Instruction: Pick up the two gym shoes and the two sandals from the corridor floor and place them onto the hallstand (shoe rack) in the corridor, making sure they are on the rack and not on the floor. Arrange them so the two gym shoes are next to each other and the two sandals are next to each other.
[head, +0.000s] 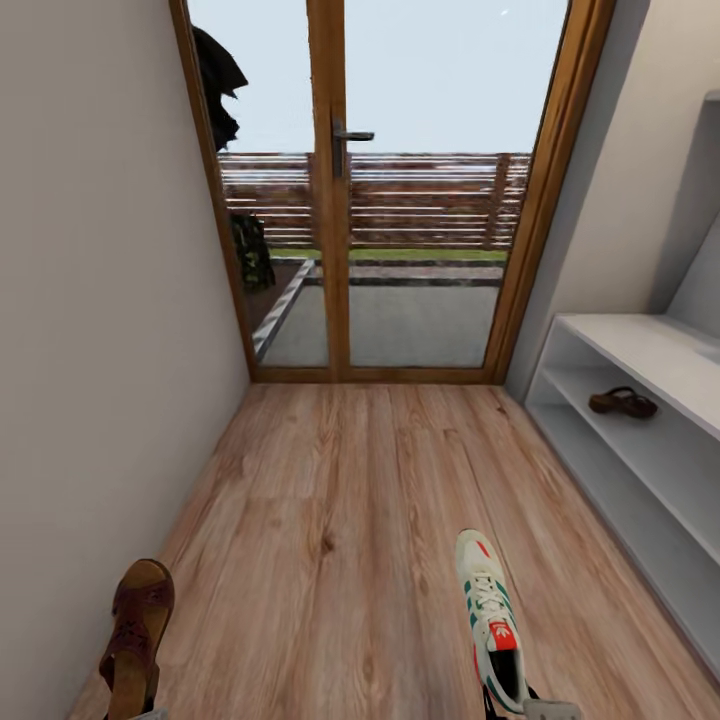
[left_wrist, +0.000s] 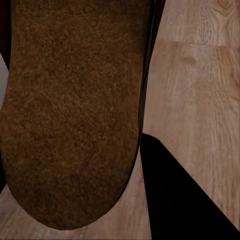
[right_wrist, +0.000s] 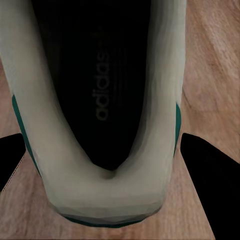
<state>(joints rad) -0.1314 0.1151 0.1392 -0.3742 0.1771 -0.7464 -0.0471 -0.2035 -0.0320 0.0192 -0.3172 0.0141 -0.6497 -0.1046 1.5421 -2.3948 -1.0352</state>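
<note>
Head view: left end effector grips a brown sandal (head: 135, 635) by its heel, right end effector grips a white gym shoe (head: 490, 615) at the heel, both above the corridor floor (head: 340, 500), probably for carrying. Another sandal (head: 623, 402) sits near the hallstand's (head: 640, 350) far shelf end.

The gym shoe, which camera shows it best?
Head view: the gym shoe shows nearly whole, stripes and laces included, above the wood floor. The right wrist view gives just its heel opening close up.
</note>
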